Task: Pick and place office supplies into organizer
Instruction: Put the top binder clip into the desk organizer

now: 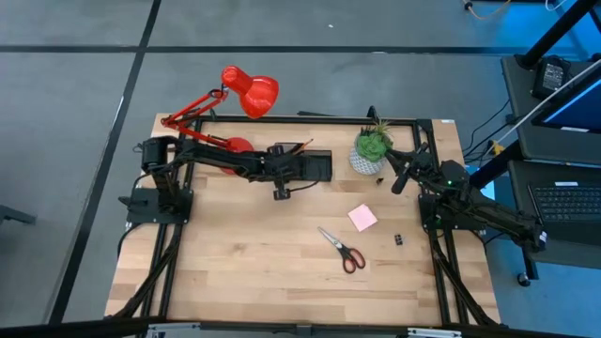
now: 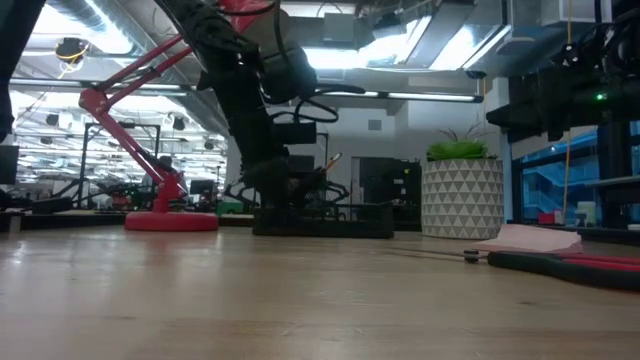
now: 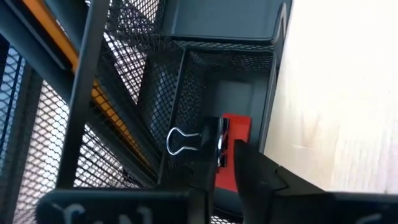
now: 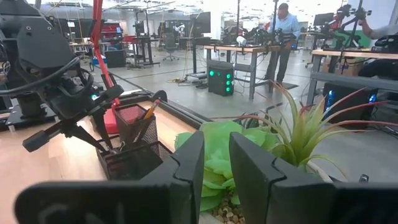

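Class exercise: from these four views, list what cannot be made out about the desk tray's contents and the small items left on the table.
- Organizer, high view: the left arm covers most compartments.
- Binder clip, left wrist view: dark fingers overlap it; held or released is unclear.
- Small black item, high view: too small to identify.
- Scissors, low view: cut off by the edge.

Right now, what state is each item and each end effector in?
Left end effector: down inside the organizer, fingers narrowly apart around a binder clip.
Red block: lying in that compartment.
Scissors: closed, flat on table.
Sticky-note pad: on table.
Black clip: loose on table.
Right end effector: empty, by the potted plant.
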Available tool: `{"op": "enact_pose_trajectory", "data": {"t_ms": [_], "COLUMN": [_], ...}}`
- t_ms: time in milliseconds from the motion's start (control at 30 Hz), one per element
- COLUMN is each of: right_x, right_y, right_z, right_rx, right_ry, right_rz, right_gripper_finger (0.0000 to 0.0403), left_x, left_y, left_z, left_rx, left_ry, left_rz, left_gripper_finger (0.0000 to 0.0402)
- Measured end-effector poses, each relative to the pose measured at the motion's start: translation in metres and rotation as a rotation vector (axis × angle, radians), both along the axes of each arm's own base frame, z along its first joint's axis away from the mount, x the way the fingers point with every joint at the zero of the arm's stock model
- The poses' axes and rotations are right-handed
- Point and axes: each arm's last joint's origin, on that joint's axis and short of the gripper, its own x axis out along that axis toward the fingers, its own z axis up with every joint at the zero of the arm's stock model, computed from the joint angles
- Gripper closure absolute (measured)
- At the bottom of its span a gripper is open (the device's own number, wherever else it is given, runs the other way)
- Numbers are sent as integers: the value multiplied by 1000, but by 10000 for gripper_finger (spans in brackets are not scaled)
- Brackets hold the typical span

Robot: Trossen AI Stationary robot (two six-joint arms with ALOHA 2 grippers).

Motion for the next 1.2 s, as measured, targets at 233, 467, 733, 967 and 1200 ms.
{"op": "enact_pose_trajectory", "data": {"t_ms": [233,467,733,967,1200], "right_x": [0,0,0,1,4], "right_y": [0,0,0,1,5], "right_z": [0,0,0,-1,-3], "right_rx": [0,0,5,66,55], "right_ry": [0,0,-3,-34,5], "right_rz": [1,0,3,55,217], "right_gripper_finger": [323,323,323,323,323], "left_x": [-2,-11,-34,-70,-93], "left_y": [-5,-14,-39,-59,-80], "left_z": [13,45,88,100,72], "left_rx": [-4,9,-38,-84,-101], "left_ry": [-39,-110,-232,-423,-689], "left_rz": [-8,-25,-59,-54,-145], "left_gripper_finger": [317,309,312,309,309]}}
